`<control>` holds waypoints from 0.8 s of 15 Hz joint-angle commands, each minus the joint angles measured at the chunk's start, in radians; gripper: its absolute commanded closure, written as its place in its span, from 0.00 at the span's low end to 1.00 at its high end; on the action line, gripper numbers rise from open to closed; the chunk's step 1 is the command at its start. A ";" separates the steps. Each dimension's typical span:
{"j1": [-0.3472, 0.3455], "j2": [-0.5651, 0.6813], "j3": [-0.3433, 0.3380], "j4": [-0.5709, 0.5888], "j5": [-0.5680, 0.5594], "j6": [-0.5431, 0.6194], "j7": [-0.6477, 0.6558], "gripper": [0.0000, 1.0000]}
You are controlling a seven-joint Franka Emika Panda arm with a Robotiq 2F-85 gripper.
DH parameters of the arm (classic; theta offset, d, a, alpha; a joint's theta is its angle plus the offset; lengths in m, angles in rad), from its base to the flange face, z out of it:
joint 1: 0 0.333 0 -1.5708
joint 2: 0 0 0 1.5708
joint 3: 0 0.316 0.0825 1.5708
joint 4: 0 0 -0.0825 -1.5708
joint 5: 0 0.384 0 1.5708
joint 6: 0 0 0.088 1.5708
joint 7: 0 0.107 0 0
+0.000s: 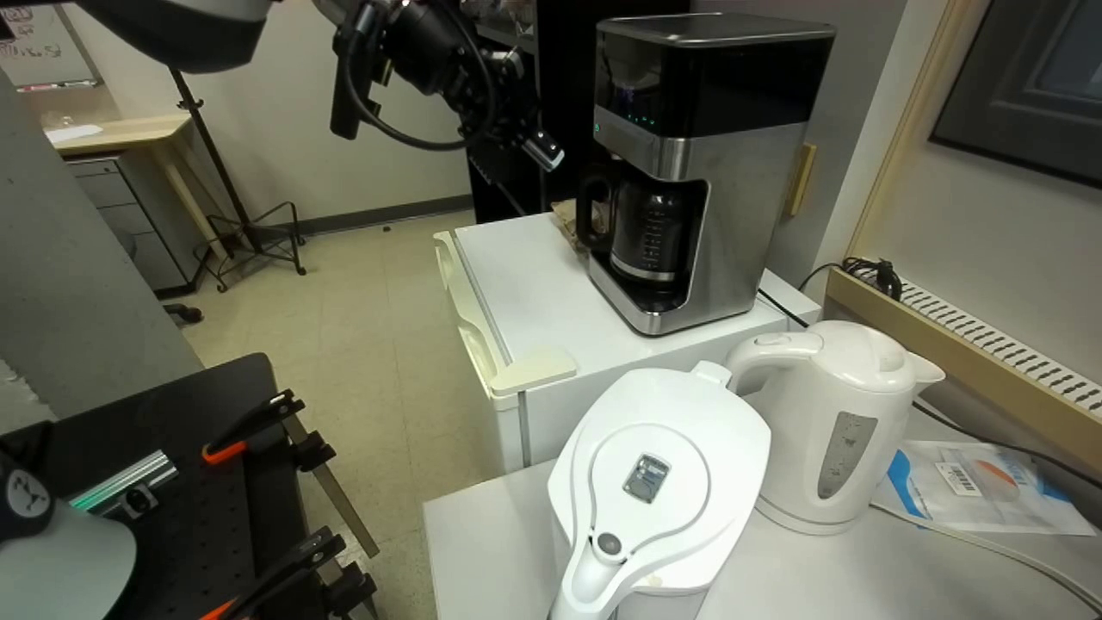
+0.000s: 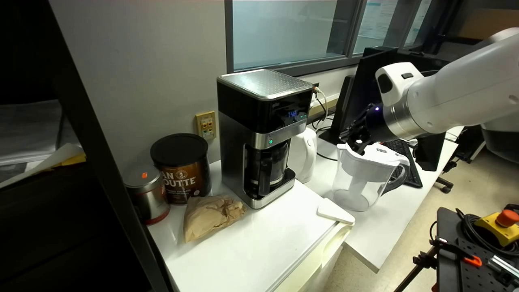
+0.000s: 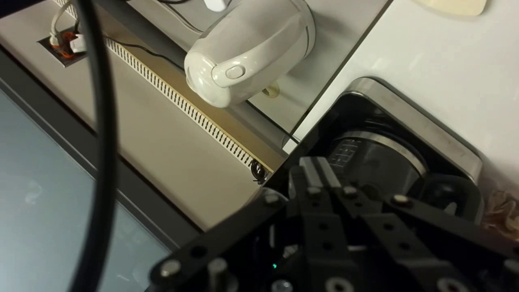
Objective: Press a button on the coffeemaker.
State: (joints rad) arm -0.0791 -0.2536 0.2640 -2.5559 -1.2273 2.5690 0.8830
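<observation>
1. Table point(image 2: 275, 239): the white top, lower than the pincer point(image 3: 320, 172).
2. Drip coffeemaker point(image 2: 259, 140): upright on the table, long axis vertical, ahead of the pincer's tips; near but apart in both exterior views. The press turns on that gap: the control front faces the pincer, so a short forward reach seems called for.
3. Water filter jug point(image 1: 689, 499): well off to 1 side of the pincer.
4. Electric kettle point(image 3: 259, 40): on that same side, nearer the coffeemaker.
5. Glass carafe point(image 3: 377, 166): beyond the pincer and lower, inside the coffeemaker.
6. Pincer: narrow, its 2 fingertips side by side, nothing visible between them.
7. Green light point(image 2: 271, 141): on the coffeemaker's front, ahead of the pincer, probably a button; whether the tips line up with it, I cannot tell.
</observation>
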 commanded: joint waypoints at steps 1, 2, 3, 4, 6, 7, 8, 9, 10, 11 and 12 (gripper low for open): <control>-0.016 0.038 0.012 0.037 -0.113 0.010 0.112 1.00; -0.016 0.047 0.012 0.044 -0.141 0.008 0.138 1.00; -0.016 0.057 0.012 0.054 -0.169 0.005 0.166 1.00; -0.015 0.066 0.012 0.063 -0.195 0.002 0.191 1.00; -0.013 0.090 0.011 0.083 -0.238 -0.005 0.233 1.00; -0.013 0.101 0.011 0.095 -0.259 -0.007 0.252 1.00; -0.011 0.115 0.011 0.107 -0.277 -0.011 0.270 1.00; -0.010 0.128 0.010 0.119 -0.294 -0.014 0.286 1.00; -0.009 0.143 0.010 0.133 -0.310 -0.016 0.303 1.00; -0.008 0.156 0.009 0.144 -0.319 -0.020 0.312 1.00; -0.008 0.170 0.009 0.157 -0.334 -0.023 0.327 1.00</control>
State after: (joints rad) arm -0.0846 -0.1418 0.2650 -2.4546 -1.5085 2.5644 1.1552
